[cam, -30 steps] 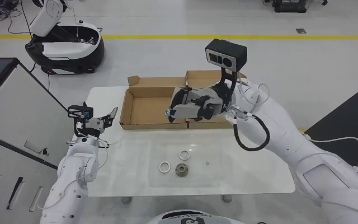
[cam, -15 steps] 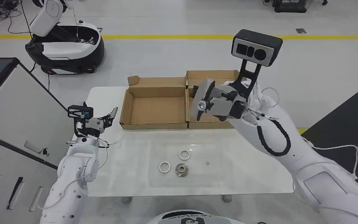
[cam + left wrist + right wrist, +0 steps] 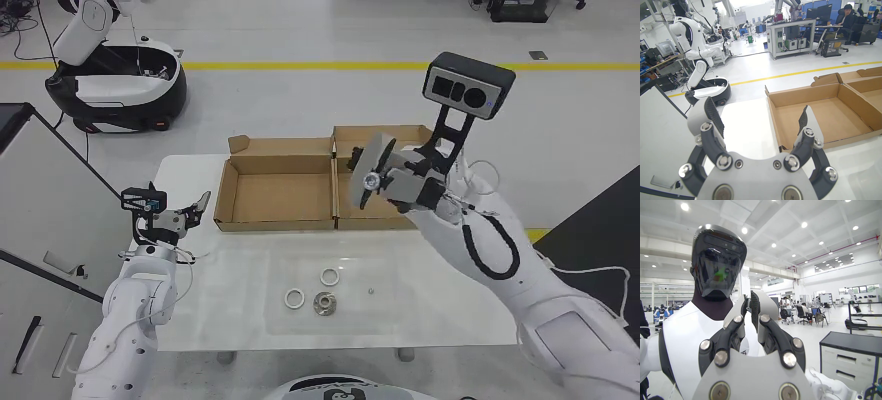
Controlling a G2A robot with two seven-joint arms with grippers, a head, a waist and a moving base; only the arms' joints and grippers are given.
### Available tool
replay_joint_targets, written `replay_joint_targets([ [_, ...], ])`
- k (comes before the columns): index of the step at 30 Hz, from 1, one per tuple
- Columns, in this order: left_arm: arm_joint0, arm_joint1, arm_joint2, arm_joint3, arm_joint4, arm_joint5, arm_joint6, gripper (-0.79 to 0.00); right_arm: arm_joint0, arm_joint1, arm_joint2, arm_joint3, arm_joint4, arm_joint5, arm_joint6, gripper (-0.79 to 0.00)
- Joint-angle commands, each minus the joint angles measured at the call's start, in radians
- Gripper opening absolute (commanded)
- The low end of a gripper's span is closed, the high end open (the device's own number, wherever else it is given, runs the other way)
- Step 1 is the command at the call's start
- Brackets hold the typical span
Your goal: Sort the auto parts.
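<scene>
We count two open cardboard boxes [image 3: 275, 197], two white rings [image 3: 329, 276], one grey hub [image 3: 324, 303] and one tiny part [image 3: 372, 291] on the desk [image 3: 450, 290], plus one threaded bolt [image 3: 748, 304].

white table [image 3: 440, 300] | two cardboard boxes [image 3: 275, 195] | two rings [image 3: 323, 277] | hub [image 3: 324, 303] | speck [image 3: 371, 291], maybe screw

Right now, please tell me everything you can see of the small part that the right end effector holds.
The small part is a short dark cylinder with ridges like a thread and a shiny metal end. The right end effector pinches it between its ribbed fingertips. In the top view it hangs over the right cardboard box. Nothing else touches it.
</scene>
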Motion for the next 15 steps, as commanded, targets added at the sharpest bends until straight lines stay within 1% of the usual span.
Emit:
replay_joint_targets([
  [1, 0.0, 0.0, 0.0, 0.0, 0.0, 0.0, 0.0, 0.0, 0.014, 0.006, -0.022, 0.018, -0.041, 0.0, 0.0, -0.785],
  [5, 0.0, 0.0, 0.0, 0.0, 0.0, 0.0, 0.0, 0.0, 0.034, 0.016, -0.055, 0.023, -0.059, 0.0, 0.0, -0.785],
  [9, 0.0, 0.0, 0.0, 0.0, 0.0, 0.0, 0.0, 0.0, 0.03, 0.016, -0.056, -0.015, 0.006, 0.0, 0.0, -0.785],
  [15, 0.0, 0.0, 0.0, 0.0, 0.0, 0.0, 0.0, 0.0, -0.001, 0.004, -0.022, -0.064, 0.087, 0.0, 0.0, -0.785],
])
